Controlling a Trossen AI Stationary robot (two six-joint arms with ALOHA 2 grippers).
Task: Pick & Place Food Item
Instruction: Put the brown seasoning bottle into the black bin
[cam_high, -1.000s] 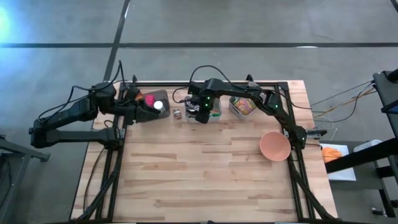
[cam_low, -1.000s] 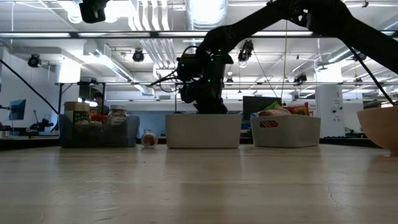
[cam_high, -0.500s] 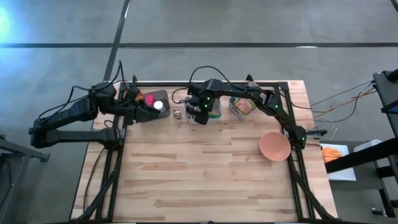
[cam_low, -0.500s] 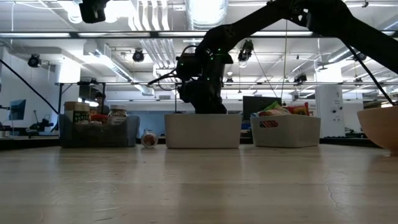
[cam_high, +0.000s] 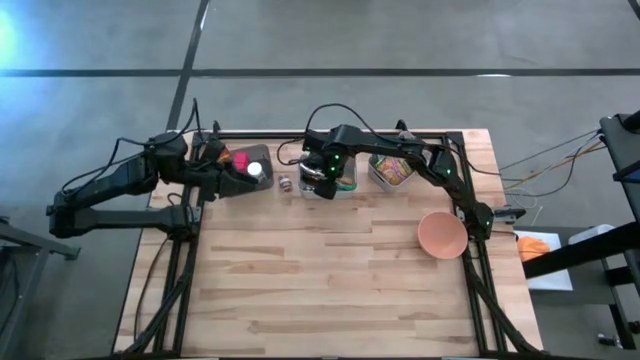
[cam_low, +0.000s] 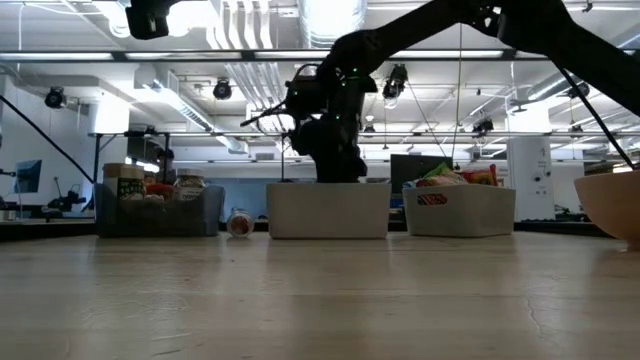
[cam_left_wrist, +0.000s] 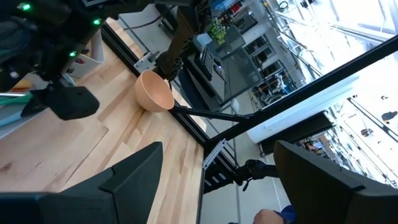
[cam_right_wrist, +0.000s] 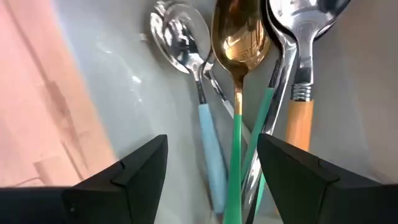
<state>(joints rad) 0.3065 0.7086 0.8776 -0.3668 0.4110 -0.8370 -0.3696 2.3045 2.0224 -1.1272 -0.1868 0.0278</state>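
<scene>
Hanging the right claw (cam_high: 323, 181) low over the white bin (cam_high: 347, 183) at the far edge of the desk (cam_high: 330, 280) and spreading its fingers (cam_right_wrist: 134, 171) apart, gripping nothing. Looking straight down past those fingers into the bin and seeing only cutlery lying loose on the pale floor: a silver spoon with a blue handle (cam_right_wrist: 194, 74), a gold spoon with a green handle (cam_right_wrist: 236, 56) and a silver spoon with a wooden handle (cam_right_wrist: 297, 68), the three bunching together and crossing at the handles. Touching none of them with either finger, as far as the wrist view is showing.

Seeing the same claw (cam_low: 340, 168) from desk height, dipping just behind the bin's front wall (cam_low: 327, 210).

Holding the left claw (cam_high: 250, 172) still, high above the desk — fingers (cam_left_wrist: 134, 174) wide open and holding nothing.

Finding the food in two places: packets heaping in the whitish-grey bin (cam_high: 392, 170) just right of the white one, and boxes and jars filling the dark bin. Also noting a small jar (cam_high: 285, 184) lying on the bare wood between the dark bin and the white bin, touching neither.

Spotting a pink bowl (cam_high: 442, 235) near the desk's right edge, well apart from the bins — standing upright.
</scene>
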